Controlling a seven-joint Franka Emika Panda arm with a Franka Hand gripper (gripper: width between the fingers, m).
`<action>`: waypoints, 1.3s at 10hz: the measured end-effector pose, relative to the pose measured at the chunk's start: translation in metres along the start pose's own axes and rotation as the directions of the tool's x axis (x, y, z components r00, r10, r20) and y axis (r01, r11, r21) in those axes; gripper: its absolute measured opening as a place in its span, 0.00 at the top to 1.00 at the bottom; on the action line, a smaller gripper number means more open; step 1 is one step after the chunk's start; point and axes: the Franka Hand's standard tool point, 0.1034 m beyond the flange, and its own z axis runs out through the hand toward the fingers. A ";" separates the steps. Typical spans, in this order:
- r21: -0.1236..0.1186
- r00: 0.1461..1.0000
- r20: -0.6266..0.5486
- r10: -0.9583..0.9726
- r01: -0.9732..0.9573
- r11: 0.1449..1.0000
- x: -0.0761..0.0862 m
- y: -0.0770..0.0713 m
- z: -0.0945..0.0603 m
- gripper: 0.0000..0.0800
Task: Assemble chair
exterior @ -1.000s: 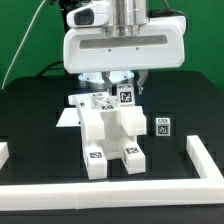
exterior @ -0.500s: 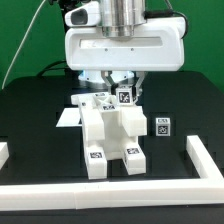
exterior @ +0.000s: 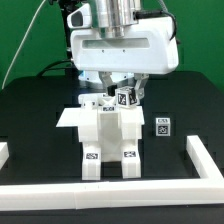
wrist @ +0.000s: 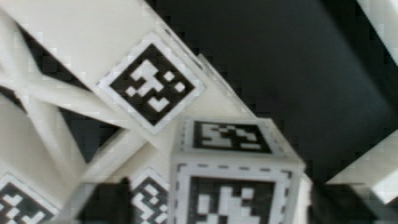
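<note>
Seen from my remote console, the arm's fingers (exterior: pixel 136 84) hang under the wide white gripper body, directly over the partly built chair (exterior: pixel 108 135), which stands upright on the black surface (exterior: pixel 40 140) just below them. I can tell that the fingers are apart: the exterior view shows them as short stubs on either side of the chair's topmost tagged piece (exterior: pixel 126 97). The chair's blocky white body reaches down from beneath the fingers to two leg bars, each with a black-and-white tag on its front end, both resting on the surface. From the wrist, the chair (wrist: pixel 214 150) fills the picture at close range: a square-ended bar carrying tags on two faces, with slanted white struts and a diamond-turned tag (wrist: pixel 155 83) beside it. A loose tagged block (exterior: pixel 161 126) sits on the surface below the fingers and off toward the exterior view's right, apart from the chair. Low white border rails (exterior: pixel 100 188) edge the surface well below the fingers.
</note>
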 end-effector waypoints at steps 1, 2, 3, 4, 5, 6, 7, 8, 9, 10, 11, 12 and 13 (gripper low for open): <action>-0.034 0.990 -0.011 -0.139 0.139 0.990 -0.007 -0.009 -0.001 0.23; -0.042 0.946 0.005 -0.325 0.325 0.945 -0.008 -0.012 -0.002 0.23; -0.049 0.880 0.023 -0.475 0.476 0.878 -0.007 -0.014 -0.004 0.19; -0.061 0.784 0.047 -0.619 0.621 0.781 -0.013 -0.016 -0.003 0.19; -0.055 0.737 0.052 -0.674 0.676 0.735 -0.012 -0.014 -0.003 0.19; -0.052 0.692 0.055 -0.719 0.721 0.691 -0.011 -0.013 -0.003 0.19; -0.048 0.635 0.059 -0.770 0.772 0.633 -0.011 -0.013 -0.003 0.19; -0.044 0.582 0.062 -0.811 0.813 0.580 -0.011 -0.012 -0.003 0.19; -0.042 0.542 0.066 -0.837 0.840 0.541 -0.011 -0.012 -0.002 0.19; -0.036 0.445 0.077 -0.892 0.895 0.444 -0.010 -0.009 0.001 0.19; -0.032 0.399 0.082 -0.913 0.917 0.398 -0.007 -0.005 0.003 0.19; -0.033 0.423 0.080 -0.903 0.906 0.422 -0.007 -0.005 0.003 0.19; -0.033 0.423 0.081 -0.902 0.906 0.422 -0.007 -0.005 0.003 0.31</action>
